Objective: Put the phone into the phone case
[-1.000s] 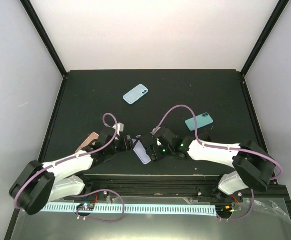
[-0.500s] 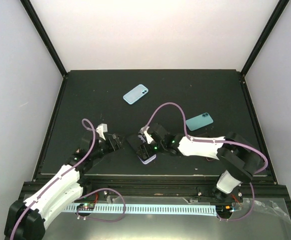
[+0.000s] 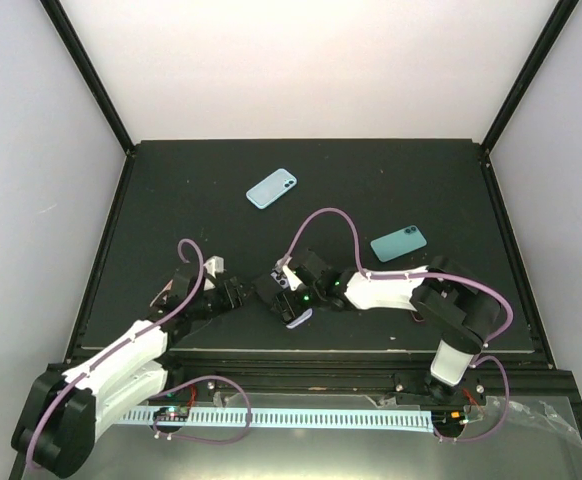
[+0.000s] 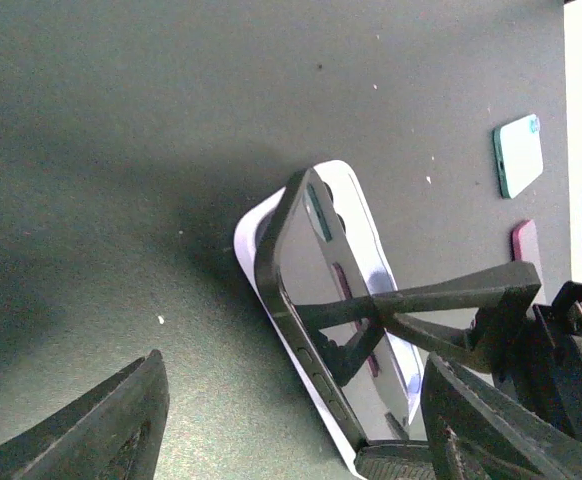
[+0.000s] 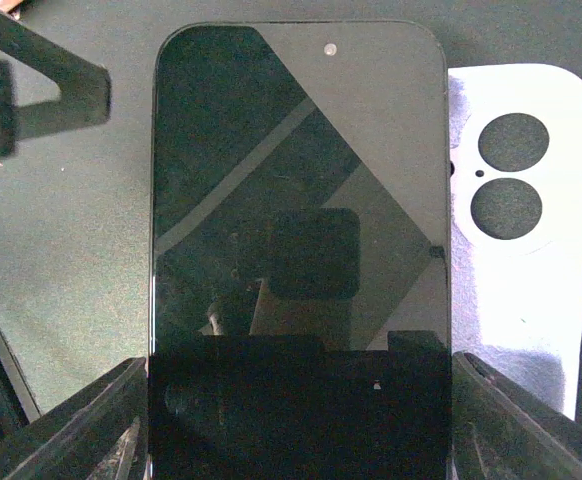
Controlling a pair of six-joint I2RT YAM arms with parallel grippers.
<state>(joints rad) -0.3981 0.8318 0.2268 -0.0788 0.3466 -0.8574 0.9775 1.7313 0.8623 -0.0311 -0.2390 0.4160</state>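
Right gripper (image 5: pixel 296 410) clamps phone (image 5: pixel 296 180) over white case (image 5: pixel 516 250). Only the left wrist view shows the tilt, with the case flat beneath. Left gripper (image 3: pixel 233 292) is spread wide, empty, nearby.

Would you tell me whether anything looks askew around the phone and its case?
The black glass-fronted phone, clamped in the right gripper, is not seated. It tilts with one long edge raised above the pale lavender phone case and sits offset, leaving the case's camera cutouts uncovered.

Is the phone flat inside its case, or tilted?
Tilted, not seated: the phone leans with one long edge raised above the phone case, clamped in the right gripper.
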